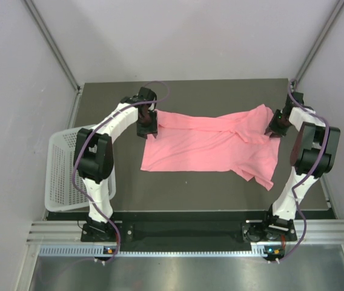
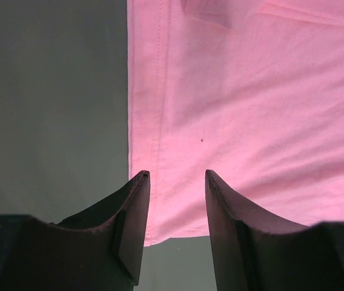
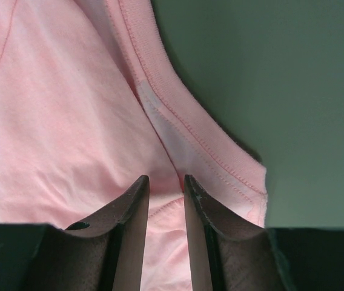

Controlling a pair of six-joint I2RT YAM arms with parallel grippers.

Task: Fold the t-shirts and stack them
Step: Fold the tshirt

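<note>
A salmon-pink t-shirt (image 1: 211, 144) lies spread on the dark table (image 1: 190, 188), its top edge folded over and one sleeve hanging toward the front right. My left gripper (image 1: 147, 124) is open over the shirt's left back corner. In the left wrist view the hemmed corner (image 2: 160, 151) lies flat between and below the gripper's (image 2: 177, 176) spread fingers. My right gripper (image 1: 277, 125) sits at the shirt's right back edge. In the right wrist view the gripper (image 3: 165, 179) is narrowly open over the ribbed collar (image 3: 184, 121), with fabric showing in the gap.
A white perforated plastic basket (image 1: 68, 171) stands on the table's left front corner beside the left arm. Grey walls enclose the table at the back and sides. A metal rail (image 1: 190, 233) runs along the near edge by the arm bases.
</note>
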